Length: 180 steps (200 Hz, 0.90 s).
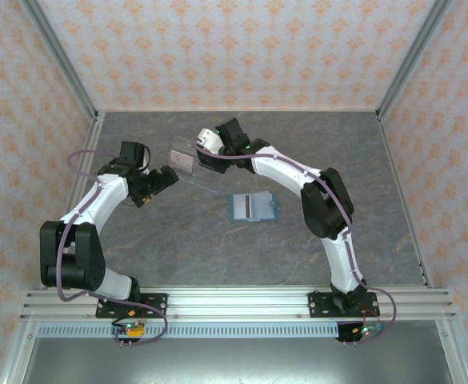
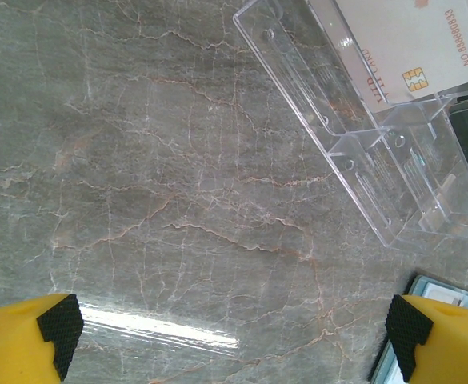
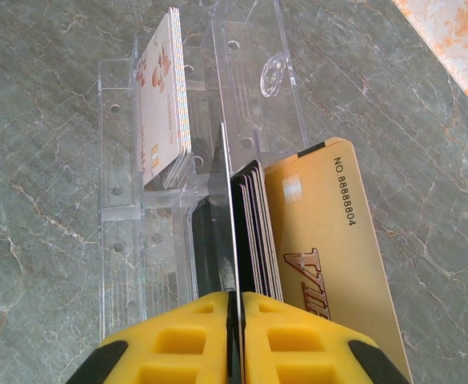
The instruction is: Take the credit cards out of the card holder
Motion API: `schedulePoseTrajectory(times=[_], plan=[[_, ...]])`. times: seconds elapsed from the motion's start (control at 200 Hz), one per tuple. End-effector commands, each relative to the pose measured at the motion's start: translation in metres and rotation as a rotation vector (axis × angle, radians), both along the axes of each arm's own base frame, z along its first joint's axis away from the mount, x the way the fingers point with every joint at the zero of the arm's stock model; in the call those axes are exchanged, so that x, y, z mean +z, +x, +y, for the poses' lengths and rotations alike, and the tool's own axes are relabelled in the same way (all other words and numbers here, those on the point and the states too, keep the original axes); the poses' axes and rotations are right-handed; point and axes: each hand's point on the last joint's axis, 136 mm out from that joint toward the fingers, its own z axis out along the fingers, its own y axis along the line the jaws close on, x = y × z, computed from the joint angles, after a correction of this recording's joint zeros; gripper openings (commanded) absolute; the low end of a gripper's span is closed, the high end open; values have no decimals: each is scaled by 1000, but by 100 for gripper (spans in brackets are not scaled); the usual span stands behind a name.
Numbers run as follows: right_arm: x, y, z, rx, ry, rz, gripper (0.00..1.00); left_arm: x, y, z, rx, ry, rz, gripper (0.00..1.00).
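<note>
Right, the grey surface [image 1: 218, 248] spreads below me, a clear tray [image 1: 187, 172] near its middle, and the teal card holder [image 1: 254, 208] lies open close by, nothing touching it. Pale credit cards [image 3: 163, 104] stand upright in one tray compartment. My right end effector [image 3: 234, 298] is nearly closed around a thin card [image 3: 230, 216], edge-on beside the orange-gold card [image 3: 330, 240]. My left end effector [image 2: 234, 332] hovers spread wide, empty.

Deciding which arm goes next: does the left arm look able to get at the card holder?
Probably yes. The left end effector is open and empty, bare table separates it from the card holder, and the right end effector, nearly closed around a credit card, is at the clear tray, aside.
</note>
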Motion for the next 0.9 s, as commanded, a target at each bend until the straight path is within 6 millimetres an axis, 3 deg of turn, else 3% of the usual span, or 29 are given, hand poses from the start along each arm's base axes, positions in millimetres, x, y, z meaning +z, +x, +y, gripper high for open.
schedulePoseTrajectory(times=[0.0, 0.405, 0.566, 0.701, 0.896], plan=[[-12, 2, -6, -11, -45, 0, 11, 1, 1, 0, -13, -8, -12, 100], [-25, 4, -8, -19, -72, 13, 14, 0, 1, -1, -16, -14, -10, 100], [-24, 3, -8, -25, -69, 19, 20, -1, 1, -2, -17, -16, -9, 100], [-5, 2, -6, -44, -19, 26, 29, 0, 1, -2, -18, -20, -11, 100], [40, -7, -6, -83, 90, 37, 38, 1, 2, -4, -23, -29, -15, 100]])
